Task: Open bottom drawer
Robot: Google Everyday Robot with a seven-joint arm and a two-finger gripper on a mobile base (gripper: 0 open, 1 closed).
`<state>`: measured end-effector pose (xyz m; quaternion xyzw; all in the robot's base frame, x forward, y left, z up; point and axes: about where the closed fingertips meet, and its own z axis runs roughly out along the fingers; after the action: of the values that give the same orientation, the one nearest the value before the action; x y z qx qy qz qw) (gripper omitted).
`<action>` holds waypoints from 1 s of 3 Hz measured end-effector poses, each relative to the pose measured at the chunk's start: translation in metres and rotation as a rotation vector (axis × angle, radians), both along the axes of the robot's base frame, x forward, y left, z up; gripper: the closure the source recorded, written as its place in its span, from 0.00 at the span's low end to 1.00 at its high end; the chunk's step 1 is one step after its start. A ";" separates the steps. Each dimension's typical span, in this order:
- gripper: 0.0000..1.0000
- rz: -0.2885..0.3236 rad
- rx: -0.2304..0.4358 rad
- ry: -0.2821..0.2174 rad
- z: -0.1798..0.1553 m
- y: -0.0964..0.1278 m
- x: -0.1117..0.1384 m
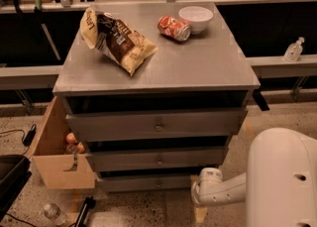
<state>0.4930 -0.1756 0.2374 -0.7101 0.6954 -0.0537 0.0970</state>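
The grey cabinet has three drawers. The bottom drawer is the lowest and narrowest front, with a small round knob at its centre; its front sits about in line with the drawer above. My gripper hangs at the end of the white arm, low near the floor. It is in front of the bottom drawer's right end and apart from the knob. The large white arm segment fills the lower right.
A chip bag, a red can and a white bowl lie on the cabinet top. A tan cardboard box with fruit stands at the cabinet's left. A plastic bottle lies on the floor.
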 end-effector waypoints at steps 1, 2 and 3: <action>0.00 -0.005 -0.012 -0.007 -0.008 0.003 0.004; 0.00 0.028 -0.037 -0.042 -0.028 0.008 0.022; 0.00 0.061 -0.036 -0.079 -0.045 0.011 0.039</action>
<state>0.5318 -0.1651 0.1924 -0.7298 0.6681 -0.0911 0.1130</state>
